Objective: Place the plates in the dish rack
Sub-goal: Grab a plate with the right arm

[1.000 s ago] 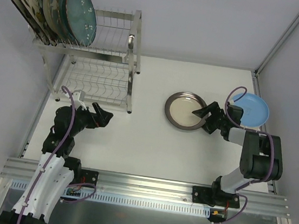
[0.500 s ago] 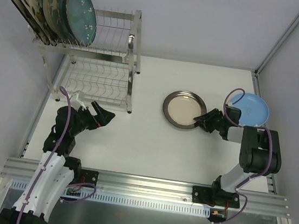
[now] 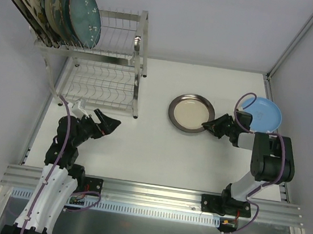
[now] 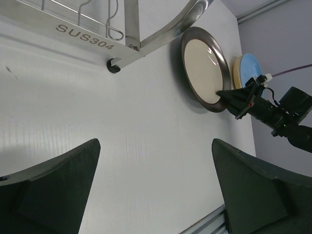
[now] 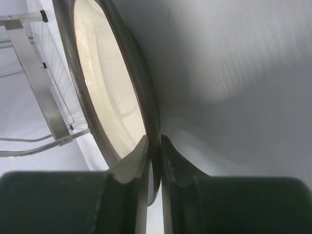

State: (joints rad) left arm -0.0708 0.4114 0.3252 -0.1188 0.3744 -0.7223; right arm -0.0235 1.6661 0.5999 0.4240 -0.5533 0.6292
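A round dark-rimmed cream plate [image 3: 190,112] lies on the white table to the right of the dish rack [image 3: 103,59]. My right gripper [image 3: 208,125] is shut on its near right rim; in the right wrist view both fingers pinch the plate [image 5: 107,92] edge at the gripper [image 5: 154,139]. A light blue plate [image 3: 265,114] lies behind the right arm. Several plates [image 3: 72,15] stand in the rack's top tier, at its left end. My left gripper [image 3: 110,121] hovers open in front of the rack, nothing between its fingers [image 4: 58,180].
The rack's lower tier [image 3: 100,90] holds only bare wire slots. The rack's foot and flat-bar frame [image 4: 131,34] are just ahead of the left gripper. A raised table border [image 3: 267,76] and walls enclose the back and right sides.
My right gripper has shut onto the cream plate's rim, and the plate has slid a little to the left. The left arm has shifted slightly, still open.
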